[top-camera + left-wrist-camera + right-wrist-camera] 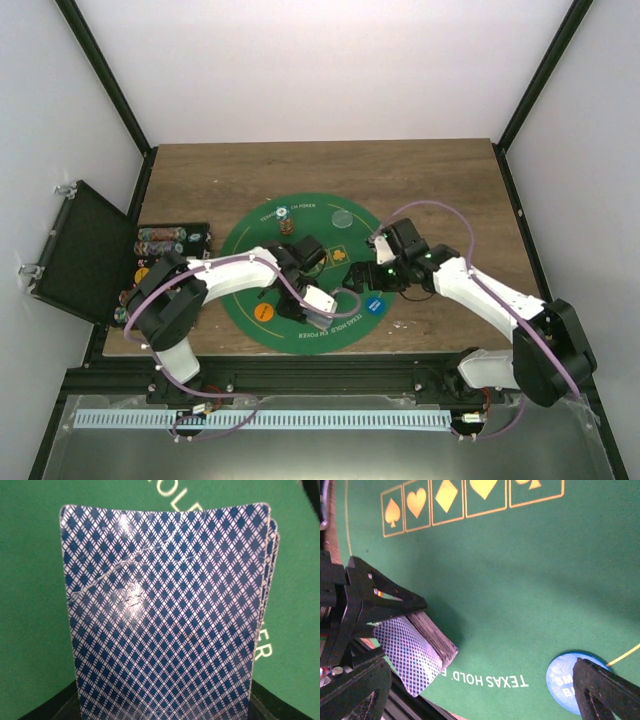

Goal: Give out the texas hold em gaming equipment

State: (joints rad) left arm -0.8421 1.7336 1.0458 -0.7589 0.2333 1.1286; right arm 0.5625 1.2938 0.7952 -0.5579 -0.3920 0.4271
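Note:
A deck of playing cards [165, 615] with blue-and-white diamond backs fills the left wrist view. My left gripper [316, 304] is shut on this deck and holds it low over the near edge of the round green poker mat [240, 262]. Its fingers show at both sides of the cards. The deck also shows in the right wrist view [415, 652]. My right gripper [374, 284] is open and empty above the mat, to the right of the deck. A blue disc [565, 677] lies on the mat under its right finger [607, 692]. An orange disc [263, 312] lies at the near left.
A pale disc [341, 218], a small white disc [283, 211] and a short chip stack [287, 226] sit at the mat's far side. An open black case [80, 250] with rows of chips [165, 240] stands at the table's left edge.

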